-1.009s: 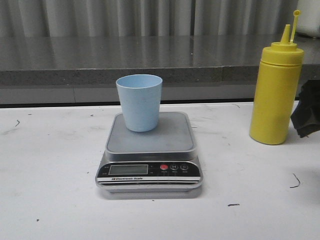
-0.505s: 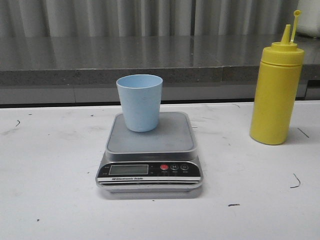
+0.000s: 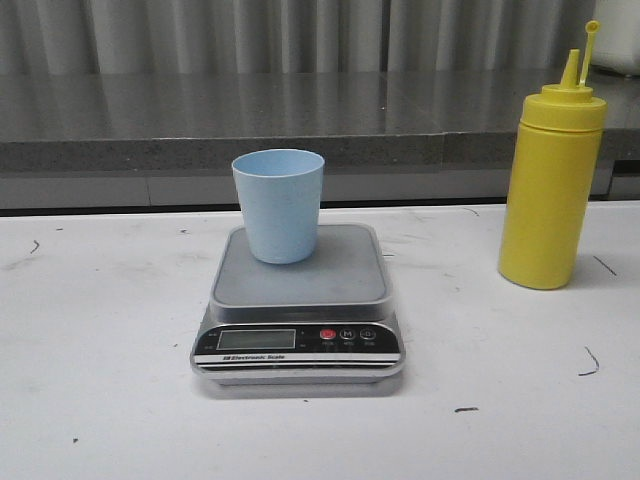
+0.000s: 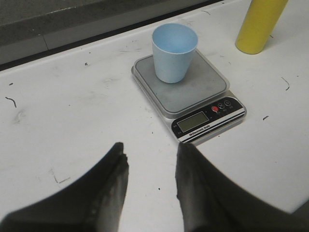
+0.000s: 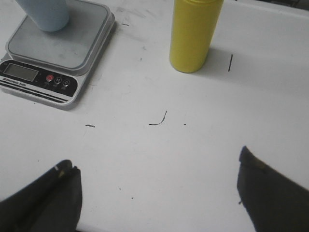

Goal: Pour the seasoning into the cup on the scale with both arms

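The pale blue cup (image 3: 279,204) stands upright on the silver-grey scale (image 3: 340,285) at the table's middle; both also show in the left wrist view, cup (image 4: 174,52) and scale (image 4: 203,92). The yellow seasoning bottle (image 3: 552,175) stands upright to the right of the scale, its cap off the nozzle and hanging by the tether. Neither arm shows in the front view. My left gripper (image 4: 150,159) is open and empty over bare table, short of the scale. My right gripper (image 5: 157,166) is wide open and empty, well back from the bottle (image 5: 193,34).
A grey counter ledge (image 3: 200,120) runs along the back of the white table (image 3: 100,350). The table bears small dark marks. In the right wrist view the scale (image 5: 53,48) lies beside the bottle.
Earlier a black part of the right arm showed at the front view's right edge beside the bottle; it has left the view. The cup, scale and bottle have not moved.
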Action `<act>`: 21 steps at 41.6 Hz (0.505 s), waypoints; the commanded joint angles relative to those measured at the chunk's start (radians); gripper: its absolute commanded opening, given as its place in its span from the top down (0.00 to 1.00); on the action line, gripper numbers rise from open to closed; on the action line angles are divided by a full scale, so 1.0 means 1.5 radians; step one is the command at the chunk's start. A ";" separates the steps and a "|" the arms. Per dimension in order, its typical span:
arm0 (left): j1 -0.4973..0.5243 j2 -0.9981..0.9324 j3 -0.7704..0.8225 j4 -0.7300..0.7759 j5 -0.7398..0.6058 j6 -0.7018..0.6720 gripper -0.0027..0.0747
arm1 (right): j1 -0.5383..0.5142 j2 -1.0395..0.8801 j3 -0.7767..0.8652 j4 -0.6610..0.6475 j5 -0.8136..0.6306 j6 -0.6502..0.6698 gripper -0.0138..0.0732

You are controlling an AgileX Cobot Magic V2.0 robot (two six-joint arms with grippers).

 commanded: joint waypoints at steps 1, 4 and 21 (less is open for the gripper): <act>0.001 0.000 -0.018 0.000 -0.049 -0.007 0.65 | -0.001 -0.018 -0.023 0.002 -0.031 -0.009 0.08; 0.001 0.000 -0.018 0.000 -0.049 -0.007 0.65 | -0.001 -0.022 -0.023 0.002 -0.032 -0.009 0.08; 0.001 0.000 -0.018 0.000 -0.049 -0.007 0.65 | -0.001 -0.022 -0.023 0.002 -0.044 -0.009 0.08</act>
